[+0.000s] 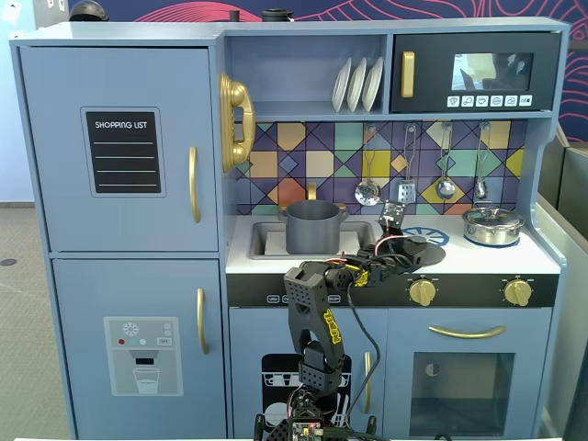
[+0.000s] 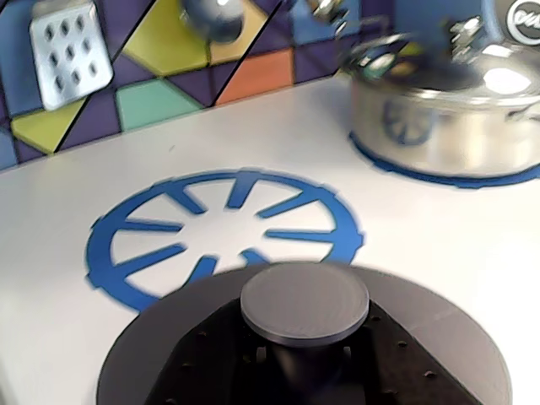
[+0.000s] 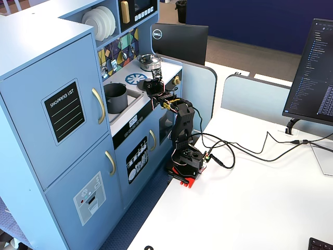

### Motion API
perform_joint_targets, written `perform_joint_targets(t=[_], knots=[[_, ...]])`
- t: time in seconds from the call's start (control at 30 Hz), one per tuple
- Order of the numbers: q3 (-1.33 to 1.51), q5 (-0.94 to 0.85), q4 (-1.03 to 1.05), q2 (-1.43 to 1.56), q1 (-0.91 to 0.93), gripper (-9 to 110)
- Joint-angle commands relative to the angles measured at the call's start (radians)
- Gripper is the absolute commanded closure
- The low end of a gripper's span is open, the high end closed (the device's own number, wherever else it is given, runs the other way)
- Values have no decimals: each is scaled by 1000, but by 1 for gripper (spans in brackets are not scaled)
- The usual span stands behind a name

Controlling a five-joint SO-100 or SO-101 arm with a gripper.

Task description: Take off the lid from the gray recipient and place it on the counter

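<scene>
Nearest the wrist camera, the lid (image 2: 304, 337) fills the lower frame: dark gray matte disc, round knob on top, with the gripper (image 2: 299, 371) closed around the knob stem from below the frame edge. The fingers are mostly hidden under the knob, so the exact opening cannot be read, but they appear to have hold of the lid. In a fixed view the lid (image 1: 418, 248) sits low over the counter (image 1: 542, 262), at the front edge of the printed burner (image 2: 224, 232); whether it touches the surface cannot be told.

Landmark: printed burner. Behind and to its right in the wrist view stands a shiny silver pot (image 2: 447, 118) with its own lid on, on a second blue ring. To the burner's left in a fixed view, the gray recipient (image 1: 313, 226) stands uncovered in the sink recess. Above the burner, utensils (image 1: 367, 191) hang on the multicoloured tile backsplash (image 1: 303, 152). The arm (image 1: 317, 312) rises in front of the cabinet, partly blocking the front panel.

Surface: white worktop on a blue toy kitchen. Room: white desk (image 3: 260, 208) with a monitor (image 3: 312, 67) and cables (image 3: 244, 151).
</scene>
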Motion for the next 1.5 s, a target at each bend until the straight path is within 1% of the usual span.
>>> perform_joint_targets(t=[0.0, 0.13, 0.17, 0.27, 0.33, 0.47, 0.63, 1.1, 1.37, 1.47], knots=[[-23, -15, -44, -5, -8, 102], [-3, -25, -54, 2, -6, 102], [8, -25, -57, 6, -3, 99], [28, -20, -46, 31, 9, 80], [37, -31, -41, 38, 18, 72], [52, -38, -46, 49, 31, 66], [55, -35, -52, 55, 46, 65], [49, -57, -98, 100, 52, 68], [21, -54, -112, 221, 25, 70], [21, -49, -35, 327, 5, 72]])
